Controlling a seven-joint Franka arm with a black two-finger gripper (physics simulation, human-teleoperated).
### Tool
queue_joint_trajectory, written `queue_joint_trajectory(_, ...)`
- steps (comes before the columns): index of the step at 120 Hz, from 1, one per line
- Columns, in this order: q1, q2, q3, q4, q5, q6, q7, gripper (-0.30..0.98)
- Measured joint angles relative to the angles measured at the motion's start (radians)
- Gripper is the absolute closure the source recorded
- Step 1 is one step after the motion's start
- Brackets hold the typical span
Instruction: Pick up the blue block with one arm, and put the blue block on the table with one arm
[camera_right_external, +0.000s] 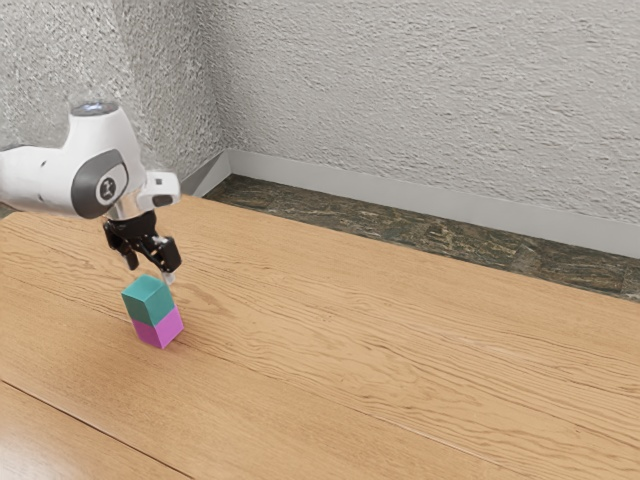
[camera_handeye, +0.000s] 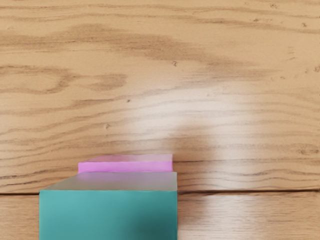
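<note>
the teal-blue block (camera_handeye: 107, 215) is nearest the wrist camera, stacked on a pink block (camera_handeye: 125, 167) on the tabletop (camera_right_external: 400, 370). the arm (camera_right_external: 35, 180) wears a round badge (camera_right_external: 108, 188), its mark too small to read. the hand (camera_right_external: 150, 273) is near the stack's top, fingers spread apart.

In the exterior view, the teal block (camera_right_external: 148, 302) on the pink block (camera_right_external: 160, 330) bars a low pass under the gripper (camera_right_external: 150, 268). The arm (camera_right_external: 88, 165) obstructs toward 11 o'clock; from 2 through 5 o'clock, a hand could cross the table (camera_right_external: 400, 360).
</note>
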Motion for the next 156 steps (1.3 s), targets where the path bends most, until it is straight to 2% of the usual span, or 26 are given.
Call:
queue_joint_trajectory(27,0.051,0.012,0.0,-0.015,-0.018,0.041,0.029,0.03)
queue_joint_trajectory(66,0.044,0.004,-0.001,-0.068,-0.023,0.074,0.056,0.03)
queue_joint_trajectory(106,0.05,0.054,-0.003,-0.061,-0.045,0.087,0.072,0.03)
queue_joint_trajectory(133,0.05,0.072,-0.002,-0.06,-0.068,0.104,0.079,0.2)
queue_joint_trajectory(156,0.056,0.065,-0.001,-0.058,-0.073,0.108,0.083,0.27)
